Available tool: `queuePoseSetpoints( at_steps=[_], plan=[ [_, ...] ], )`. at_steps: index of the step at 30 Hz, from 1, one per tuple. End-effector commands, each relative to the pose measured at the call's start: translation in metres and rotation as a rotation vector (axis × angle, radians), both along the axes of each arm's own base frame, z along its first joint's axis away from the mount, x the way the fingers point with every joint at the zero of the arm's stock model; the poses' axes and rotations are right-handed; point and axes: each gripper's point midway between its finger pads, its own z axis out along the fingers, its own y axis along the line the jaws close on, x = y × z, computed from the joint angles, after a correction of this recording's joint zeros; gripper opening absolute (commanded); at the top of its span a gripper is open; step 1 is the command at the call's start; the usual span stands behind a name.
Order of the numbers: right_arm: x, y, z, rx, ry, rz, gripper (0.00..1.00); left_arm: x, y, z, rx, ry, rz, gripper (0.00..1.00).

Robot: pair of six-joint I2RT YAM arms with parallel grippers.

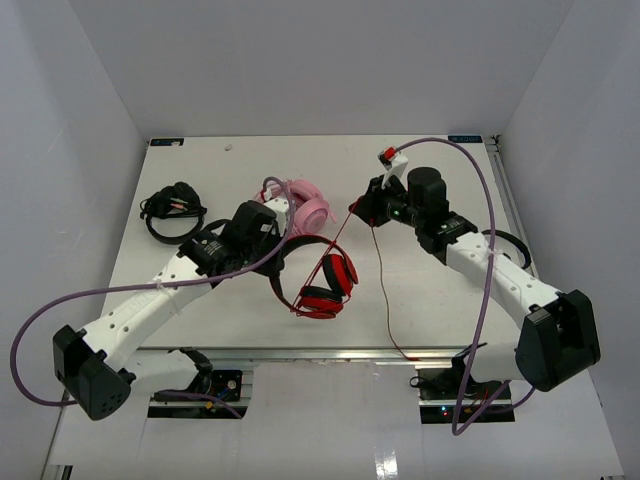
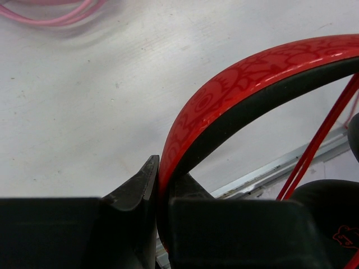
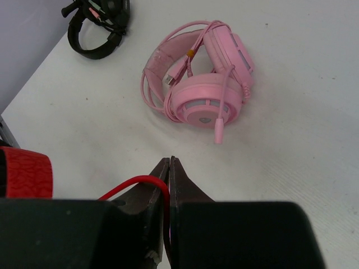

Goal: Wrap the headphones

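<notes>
The red headphones with black pads hang over the table's front middle. My left gripper is shut on their red headband, whose black inner band shows beneath it. The thin red cable runs taut from the ear cups up to my right gripper and then hangs down toward the table's front edge. My right gripper is shut on the red cable, which loops out to the left of the fingers.
The pink headphones lie just behind the red ones, between the two grippers; they also show in the right wrist view. The smaller black headphones lie at the back left. The table's front edge rail is near.
</notes>
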Motion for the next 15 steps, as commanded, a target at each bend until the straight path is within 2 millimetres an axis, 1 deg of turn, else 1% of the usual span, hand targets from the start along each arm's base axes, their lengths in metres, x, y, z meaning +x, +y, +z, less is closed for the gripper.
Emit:
queuePoseSetpoints(
  at_steps=[1, 3, 5, 6, 10, 12, 15],
  plan=[
    [0.013, -0.013, 0.048, -0.036, -0.104, -0.02, 0.08, 0.01, 0.008, -0.001, 0.136, -0.039, 0.017, 0.0],
    [0.006, -0.009, 0.058, -0.042, -0.105, 0.026, 0.08, 0.021, 0.009, -0.003, 0.217, -0.07, 0.049, 0.0],
    [-0.003, -0.006, 0.065, -0.046, -0.1, 0.079, 0.08, 0.033, 0.016, -0.007, 0.329, -0.107, 0.113, 0.0],
    [-0.007, -0.005, 0.066, -0.048, -0.093, 0.102, 0.08, 0.038, 0.019, -0.01, 0.377, -0.111, 0.143, 0.0],
    [-0.031, 0.0, 0.069, -0.028, -0.054, 0.198, 0.08, 0.057, 0.041, -0.011, 0.551, -0.177, 0.283, 0.0],
    [-0.043, 0.004, 0.071, 0.0, -0.042, 0.251, 0.08, 0.064, 0.046, -0.015, 0.596, -0.193, 0.344, 0.0],
    [-0.063, 0.01, 0.069, 0.042, -0.012, 0.309, 0.08, 0.072, 0.039, -0.017, 0.568, -0.195, 0.406, 0.0]
  ],
)
